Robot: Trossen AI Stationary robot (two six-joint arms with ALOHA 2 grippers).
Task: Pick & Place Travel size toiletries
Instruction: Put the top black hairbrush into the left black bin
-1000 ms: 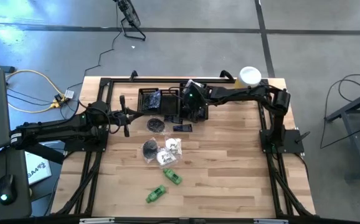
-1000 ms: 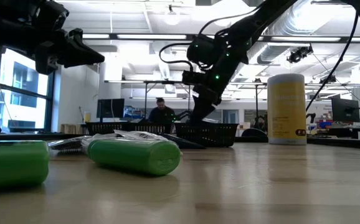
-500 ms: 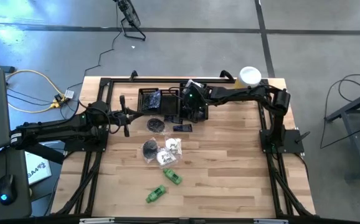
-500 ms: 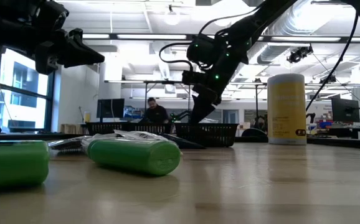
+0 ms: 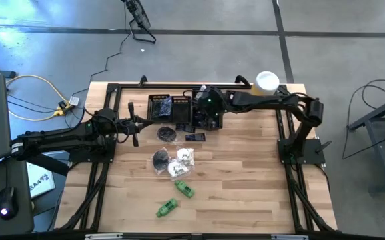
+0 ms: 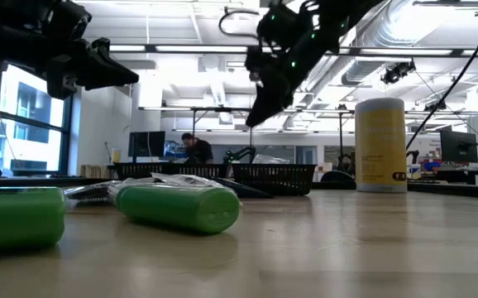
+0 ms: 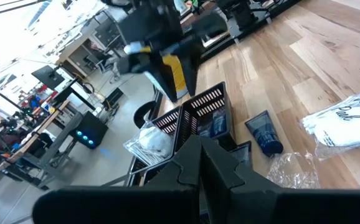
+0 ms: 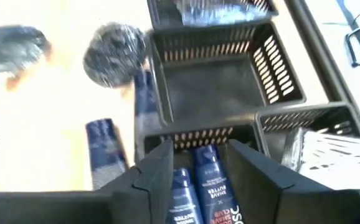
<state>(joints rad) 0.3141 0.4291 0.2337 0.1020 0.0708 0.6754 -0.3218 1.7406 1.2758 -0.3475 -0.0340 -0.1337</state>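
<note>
My right gripper (image 5: 204,113) hangs open above the black mesh trays (image 5: 182,110) at the table's far edge, well clear of them in the low view (image 6: 255,116). Its wrist view shows two navy tubes (image 8: 198,186) lying in the tray below its fingers, and a white sachet (image 8: 329,155) in the neighbouring tray. On the wood lie round black pieces (image 5: 166,133), white sachets (image 5: 182,160), a dark packet (image 5: 194,137) and two green tubes (image 5: 184,190). My left gripper (image 5: 136,123) waits shut left of the trays, above the table.
A yellow cylinder with a white lid (image 5: 267,81) stands at the far edge, right of the trays. One tray compartment (image 8: 223,87) holds nothing; another holds a clear crinkly packet (image 8: 211,12). A person moves in the room behind (image 6: 193,147). Bare wood spreads across the table's right half.
My right gripper has risen straight up from the rim of the trays to well above them, and that arm's elbow has swung toward the table's right edge. The toiletries on the wood have kept their places.
</note>
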